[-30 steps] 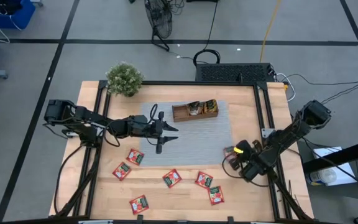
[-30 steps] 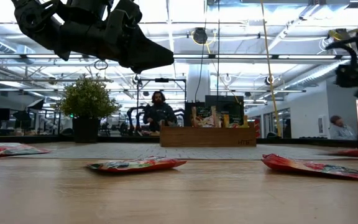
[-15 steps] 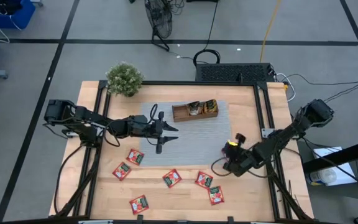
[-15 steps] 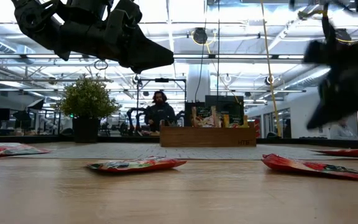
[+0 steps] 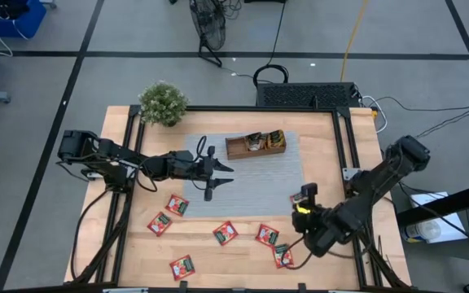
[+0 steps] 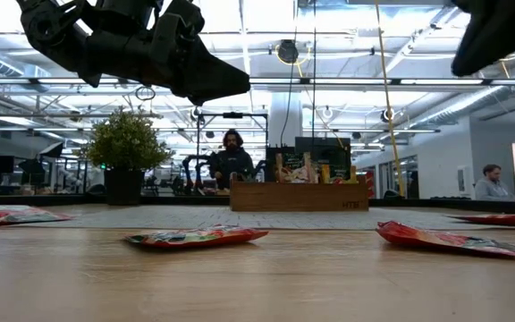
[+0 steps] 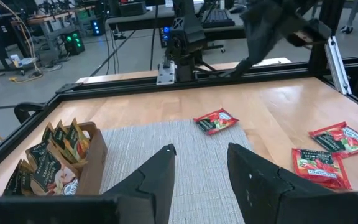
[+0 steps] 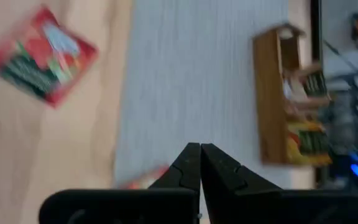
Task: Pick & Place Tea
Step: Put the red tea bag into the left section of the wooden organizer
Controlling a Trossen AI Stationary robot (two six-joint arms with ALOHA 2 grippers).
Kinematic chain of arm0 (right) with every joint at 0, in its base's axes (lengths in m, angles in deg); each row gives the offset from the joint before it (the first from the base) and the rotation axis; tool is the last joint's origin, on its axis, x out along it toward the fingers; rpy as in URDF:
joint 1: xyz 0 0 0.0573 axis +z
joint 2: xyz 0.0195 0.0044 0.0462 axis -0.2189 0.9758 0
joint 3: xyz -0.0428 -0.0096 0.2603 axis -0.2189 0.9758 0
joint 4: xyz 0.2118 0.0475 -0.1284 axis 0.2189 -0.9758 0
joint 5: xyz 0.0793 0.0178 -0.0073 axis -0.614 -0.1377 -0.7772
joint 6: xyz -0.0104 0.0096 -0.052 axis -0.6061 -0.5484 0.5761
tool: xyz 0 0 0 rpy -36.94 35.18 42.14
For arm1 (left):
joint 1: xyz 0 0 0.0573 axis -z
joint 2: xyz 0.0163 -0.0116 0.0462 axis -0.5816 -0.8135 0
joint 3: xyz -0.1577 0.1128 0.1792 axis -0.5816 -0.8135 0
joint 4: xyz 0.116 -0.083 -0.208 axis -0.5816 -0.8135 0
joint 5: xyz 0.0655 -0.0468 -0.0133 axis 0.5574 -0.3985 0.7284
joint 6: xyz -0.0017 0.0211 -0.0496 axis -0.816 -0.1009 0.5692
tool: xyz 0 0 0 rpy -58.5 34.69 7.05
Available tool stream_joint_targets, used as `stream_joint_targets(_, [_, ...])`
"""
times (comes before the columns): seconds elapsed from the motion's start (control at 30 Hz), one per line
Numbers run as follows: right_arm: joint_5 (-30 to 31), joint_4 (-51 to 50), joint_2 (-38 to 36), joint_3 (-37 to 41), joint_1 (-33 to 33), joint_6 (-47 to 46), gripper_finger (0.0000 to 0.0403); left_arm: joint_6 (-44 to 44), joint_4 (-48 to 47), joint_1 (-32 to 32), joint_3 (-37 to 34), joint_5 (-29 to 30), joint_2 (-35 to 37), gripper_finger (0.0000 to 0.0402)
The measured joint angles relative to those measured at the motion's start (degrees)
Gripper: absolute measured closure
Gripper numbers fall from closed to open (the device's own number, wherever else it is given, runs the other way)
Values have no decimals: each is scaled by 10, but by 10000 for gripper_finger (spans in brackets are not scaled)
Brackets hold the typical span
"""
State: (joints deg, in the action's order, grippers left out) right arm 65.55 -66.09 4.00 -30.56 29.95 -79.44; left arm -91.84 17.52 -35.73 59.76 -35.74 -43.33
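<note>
— While the table is viewed from above, where is the right gripper point(image 5: 300, 213) found, and how are its fingers set?

— It is found over the bare wood at the table's near right, just past the grey mat's point(image 5: 259, 183) corner. Its fingers point(image 8: 199, 163) are pressed together, and nothing is gripped between them.

— And the left gripper point(image 5: 216, 174)?

— It is held above the mat, beside the wooden tray point(image 5: 255, 145). Its fingers point(image 7: 247, 171) are parted with an empty gap between them.

— Where is the tea seen?

— Red packets point(image 5: 225, 233) are scattered flat on the wood along the near edge, two of them touching; one of them point(image 5: 283, 255) lies close below the right gripper. Further packets are stood upright in the tray's compartments point(image 7: 55, 155). A potted plant point(image 5: 163, 102) is placed at the far left corner.
</note>
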Motion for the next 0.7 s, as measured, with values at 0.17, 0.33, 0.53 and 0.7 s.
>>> stream_joint_targets(0.17, [-96, -107, 26, 3, -16, -55, 379, 0, 0, 0, 0, 0, 0, 250])
stream_joint_targets(0.33, [-186, -70, 20, 78, -30, -98, 277, 0, 0, 0, 0, 0, 0, 250])
stream_joint_targets(0.53, [-234, 62, 20, 164, -31, -69, 181, 0, 0, 0, 0, 1, 0, 250])
stream_joint_targets(0.7, [-240, 134, 19, 207, -34, -47, 182, 0, 0, 0, 0, 1, 0, 250])
